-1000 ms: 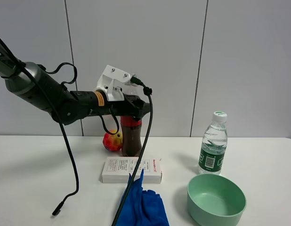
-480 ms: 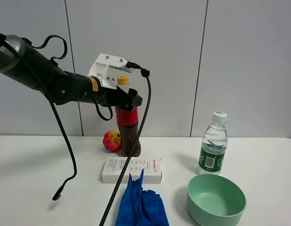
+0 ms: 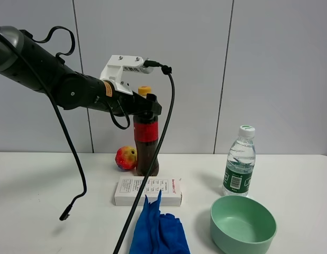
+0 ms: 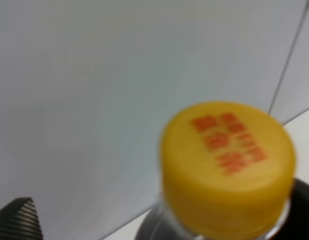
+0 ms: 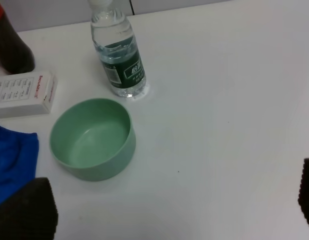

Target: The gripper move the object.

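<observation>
The cola bottle [image 3: 146, 151], dark with a red label and a yellow-orange cap, stands upright on the white table at the back. My left gripper [image 3: 148, 109], black with a white bracket and an orange band, is at the bottle's neck just below the cap. In the left wrist view the cap [image 4: 227, 160] is large at the lower right, with one finger [image 4: 17, 220] far off to its side, so the jaws stand wide apart. My right gripper [image 5: 164, 215] is open and empty above the table. The bottle's base also shows in the right wrist view [image 5: 12, 50].
A red-yellow apple [image 3: 126, 157] lies just left of the cola bottle. A white box [image 3: 147, 191] lies in front of it, with a blue cloth [image 3: 159, 230] nearer. A green bowl [image 3: 214, 211] and a green-labelled water bottle [image 3: 239, 161] stand to the right. A black cable [image 3: 153, 169] hangs across the bottle.
My left gripper has risen from the bottle's upper body to its neck. The cap now shows. The bottle tilted briefly and stands upright again, its base in the same spot.
</observation>
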`<state>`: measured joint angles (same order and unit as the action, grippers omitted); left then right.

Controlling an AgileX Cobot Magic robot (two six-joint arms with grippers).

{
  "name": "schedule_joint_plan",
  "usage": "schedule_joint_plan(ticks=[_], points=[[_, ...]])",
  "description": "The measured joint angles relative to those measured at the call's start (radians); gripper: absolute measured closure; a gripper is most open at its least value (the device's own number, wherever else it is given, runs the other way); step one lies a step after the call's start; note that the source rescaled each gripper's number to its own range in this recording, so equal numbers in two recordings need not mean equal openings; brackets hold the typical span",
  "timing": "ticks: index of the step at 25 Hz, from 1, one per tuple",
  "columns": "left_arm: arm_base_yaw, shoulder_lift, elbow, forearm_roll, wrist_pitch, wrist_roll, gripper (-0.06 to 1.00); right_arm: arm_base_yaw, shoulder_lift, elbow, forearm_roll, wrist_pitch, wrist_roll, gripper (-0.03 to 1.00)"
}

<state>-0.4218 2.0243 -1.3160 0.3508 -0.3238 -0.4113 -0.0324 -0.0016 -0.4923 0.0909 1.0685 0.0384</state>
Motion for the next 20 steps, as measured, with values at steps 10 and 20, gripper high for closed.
schedule_joint_plan(ticks=[10,20], points=[[-0.046,-0.058,0.0,-0.019,0.146,-0.003,0.11,0.0,0.0,0.0,0.0,0.0,0.0,-0.03],[-0.061,-0.135,0.0,-0.084,0.448,0.024,0.11,0.0,0.0,0.0,0.0,0.0,0.0,-0.03]])
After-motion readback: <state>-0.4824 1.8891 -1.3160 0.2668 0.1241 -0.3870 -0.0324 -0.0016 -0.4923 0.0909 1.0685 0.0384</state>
